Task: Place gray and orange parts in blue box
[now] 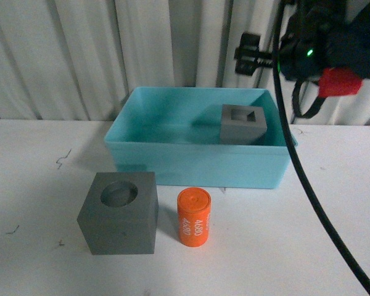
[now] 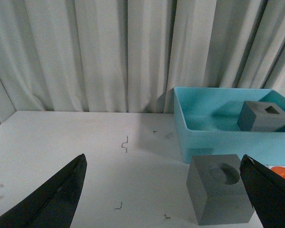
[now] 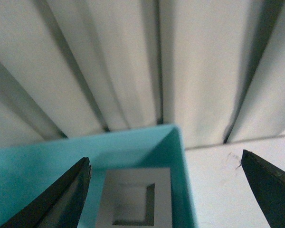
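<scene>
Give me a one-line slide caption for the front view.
Gray cube with rectangular recess sits in the blue box; cube with round recess and orange cylinder stand on the table in front.

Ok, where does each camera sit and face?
Front view: on the body, facing over the white table at the turquoise plastic bin, round-recess gray cube and orange cylinder; right arm above the bin.
Left wrist view: low over the table, facing the white curtain; open left claw frames the round-recess cube.
Right wrist view: above the bin, angled down toward the curtain; open right claw frames the square-recess gray cube.
Shared: all three show the bin and that cube.
</scene>
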